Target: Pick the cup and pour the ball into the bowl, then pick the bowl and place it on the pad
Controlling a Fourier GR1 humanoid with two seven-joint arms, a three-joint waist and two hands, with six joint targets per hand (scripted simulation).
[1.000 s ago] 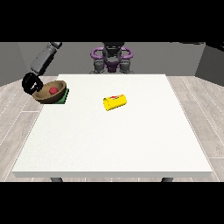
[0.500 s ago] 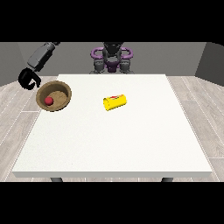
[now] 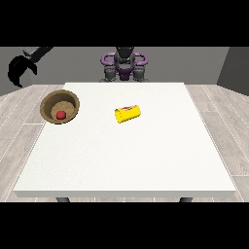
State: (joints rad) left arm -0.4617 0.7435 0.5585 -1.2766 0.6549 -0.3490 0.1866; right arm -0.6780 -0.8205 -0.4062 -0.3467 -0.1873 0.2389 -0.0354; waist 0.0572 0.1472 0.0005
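A brown bowl [image 3: 60,106] sits at the table's left edge, partly past it, with a red ball [image 3: 60,115] inside. A yellow cup [image 3: 127,113] lies on its side near the table's middle, nothing in it that I can see. The hand at the view's left [image 3: 18,70] hangs in the air up and left of the bowl, off the table, apart from it. Its fingers are loosely bent and hold nothing. I see no pad; the bowl may be covering it. The other hand does not show.
The white table [image 3: 126,155] spreads wide towards the camera. The robot's torso [image 3: 124,65] stands behind the far edge.
The hand at the view's left had the bowl's rim one second ago. It has let go and risen up and leftwards. A green patch under the bowl no longer shows.
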